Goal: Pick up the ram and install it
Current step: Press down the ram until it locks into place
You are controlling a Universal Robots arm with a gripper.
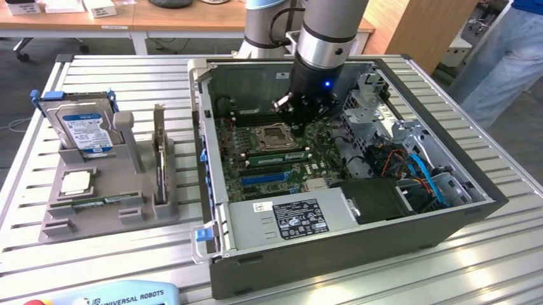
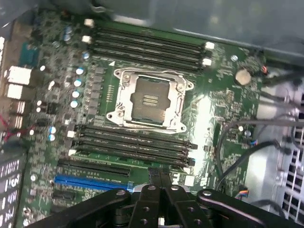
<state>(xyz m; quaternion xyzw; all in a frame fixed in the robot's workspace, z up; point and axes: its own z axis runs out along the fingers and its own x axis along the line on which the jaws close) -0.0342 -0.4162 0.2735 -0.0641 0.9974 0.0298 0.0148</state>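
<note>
A long thin green ram [image 1: 103, 201] lies flat in the front slot of the grey holder [image 1: 63, 223], on the exterior view's left, far from the arm. My gripper [image 1: 301, 117] hangs inside the open computer case [image 1: 339, 251], just above the motherboard. It is beside the empty processor socket [image 2: 149, 100]. In the wrist view the gripper [image 2: 159, 175] is shut with nothing between its fingers, right over the nearest memory slots [image 2: 133, 145]. A brighter green strip [image 1: 276, 155] runs along those slots; I cannot tell whether it is a seated stick.
The holder also carries a silver hard drive [image 1: 85, 130], a square processor chip [image 1: 75, 183] and an upright card [image 1: 159, 149]. Cables [image 1: 416, 168] and a drive cage [image 1: 373, 111] crowd the case's right side. A person's legs [image 1: 509, 57] stand behind the table.
</note>
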